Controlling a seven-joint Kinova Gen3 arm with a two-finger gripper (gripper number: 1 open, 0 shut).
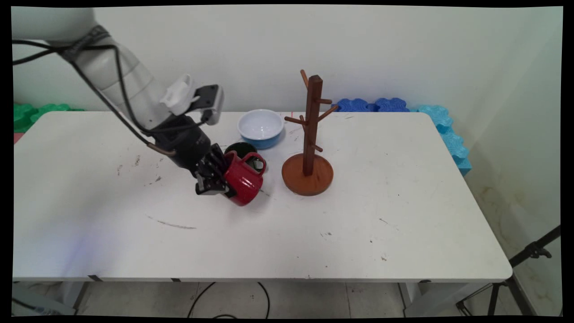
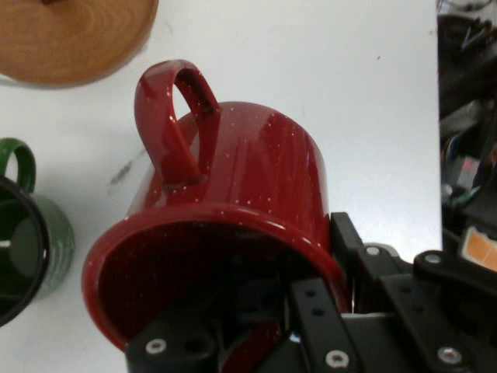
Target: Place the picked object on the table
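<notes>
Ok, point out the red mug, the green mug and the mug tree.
red mug [image 2: 256, 163], hand view, on its side wall below the handle.
green mug [image 2: 54, 241], hand view, on its outer wall.
mug tree [image 1: 312, 121], main view, on its upright post.

Green mug [image 1: 242, 150], mug tree [image 1: 309, 139] close right; front open.
</notes>
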